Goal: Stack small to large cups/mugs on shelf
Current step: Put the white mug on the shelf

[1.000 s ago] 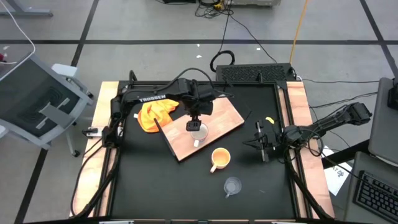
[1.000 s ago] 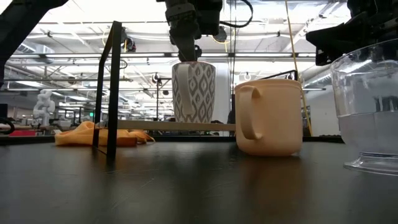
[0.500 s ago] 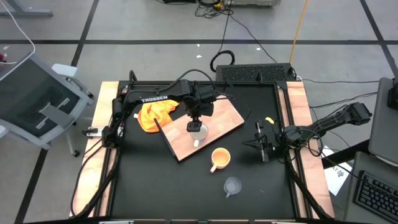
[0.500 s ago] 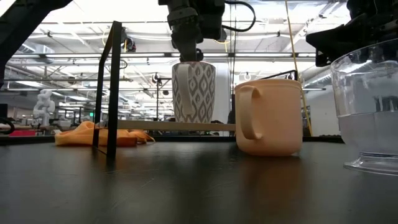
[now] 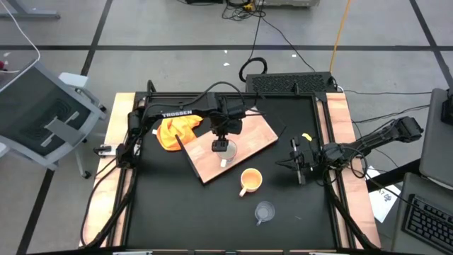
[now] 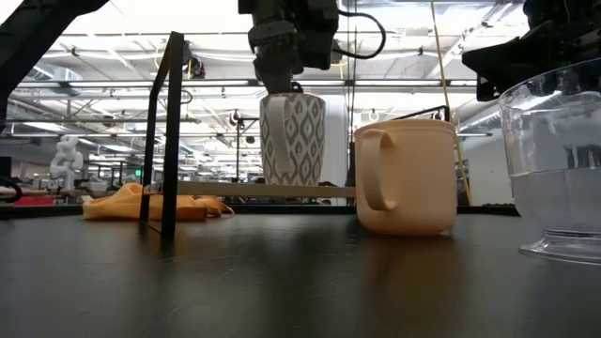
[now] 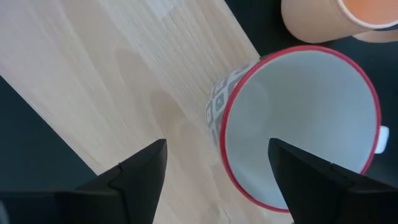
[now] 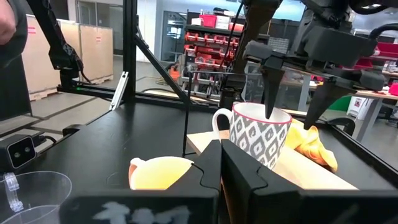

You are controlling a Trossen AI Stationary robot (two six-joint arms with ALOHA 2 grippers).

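Since the earlier pictures the left gripper (image 5: 223, 139) has stayed down at the white mug (image 5: 225, 149) and its fingers (image 7: 140, 177) stand spread apart, one to either side of the red rim. That mug, white with a grey diamond pattern, stands upright on the shelf (image 5: 249, 136), near the board's front edge, its handle toward the camera side in the high view. In the low view the gripper (image 6: 280, 78) hangs just over the mug (image 6: 292, 138).

On the black counter (image 5: 177, 205), just off the board's front edge, sits the yellow-orange mug (image 5: 250, 180), upright and apart from the white one. Farther toward the front stands the clear glass cup (image 5: 265, 212), well apart from both — it fills the right edge of the low view (image 6: 556, 169).

An orange cloth (image 5: 177, 130) lies crumpled beside the board's left end.

Off to the right side of the counter, the right gripper (image 5: 300, 161) waits, well clear of the mugs; its fingers (image 8: 193, 183) are pressed together, clenched on nothing.
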